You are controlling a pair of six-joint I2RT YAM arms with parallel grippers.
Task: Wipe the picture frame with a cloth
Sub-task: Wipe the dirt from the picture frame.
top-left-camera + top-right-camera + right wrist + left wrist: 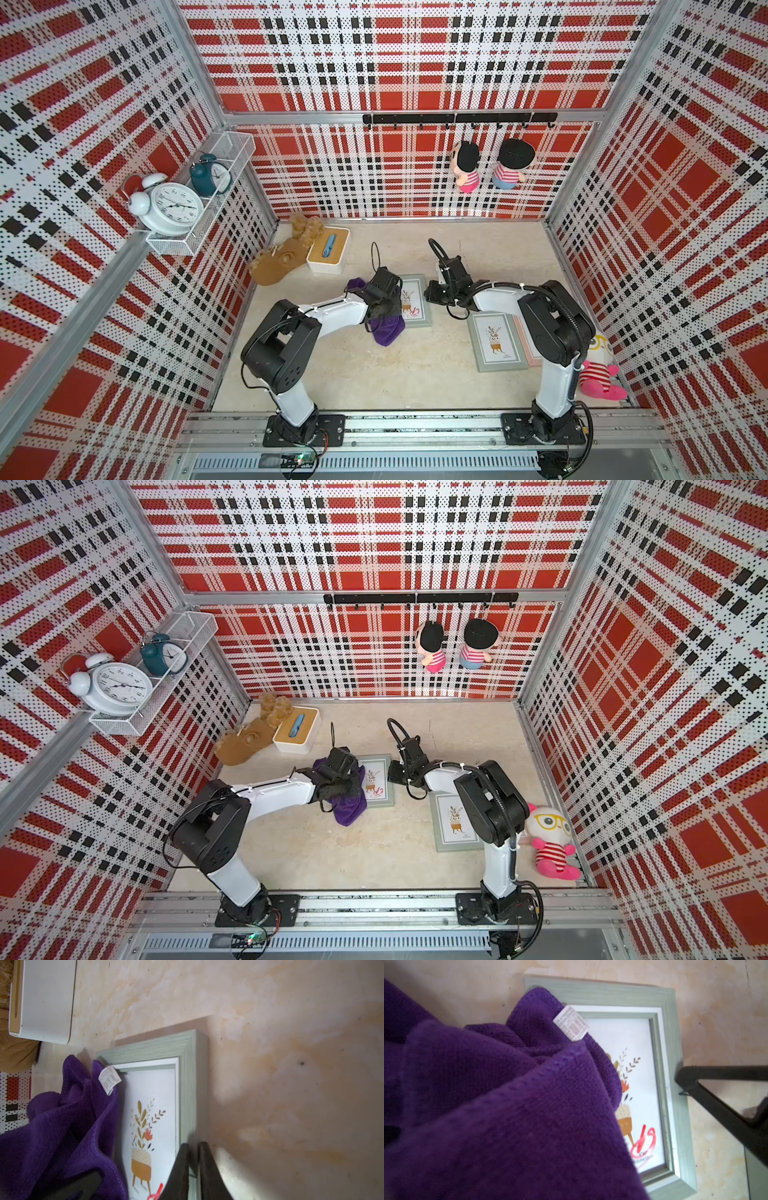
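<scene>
The picture frame (417, 307) (380, 785), grey-green with a potted-plant print, lies flat mid-table. The purple cloth (388, 330) (349, 810) is bunched over its left part and spills onto the table. My left gripper (388, 305) (345, 785) is shut on the cloth; in the left wrist view the cloth (508, 1105) hides the jaws and covers much of the frame (670, 1043). My right gripper (430, 295) (194, 1145) is shut, its tips resting on the frame's right rim (187, 1084). Red scribble marks the print's lower corner.
A second grey-green frame (496, 340) lies under the right arm, overlapping a pink one (525, 332). A white tissue box (328, 249) and a brown plush (278, 262) sit back left. A pink doll (598, 370) lies at the right wall.
</scene>
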